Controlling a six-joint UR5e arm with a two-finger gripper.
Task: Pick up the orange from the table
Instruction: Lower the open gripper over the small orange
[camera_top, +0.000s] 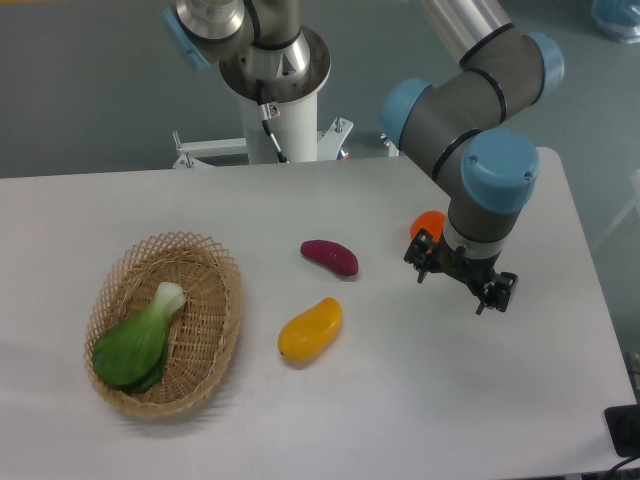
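Note:
The orange (427, 223) is a small bright red-orange ball on the white-grey table (400, 400), right of centre. Only its left part shows; the rest is hidden behind my wrist. My gripper (458, 284) hangs just in front of and slightly right of the orange. It points down, with its two dark fingers (421, 264) spread apart and nothing between them. The gripper is well above the table and does not touch it.
A purple sweet potato (330, 256) lies left of the orange. A yellow-orange mango-like fruit (310, 329) lies in front of it. A wicker basket (212, 262) holding a green leafy vegetable (140, 341) stands at the left. The arm's base (275, 70) is at the back.

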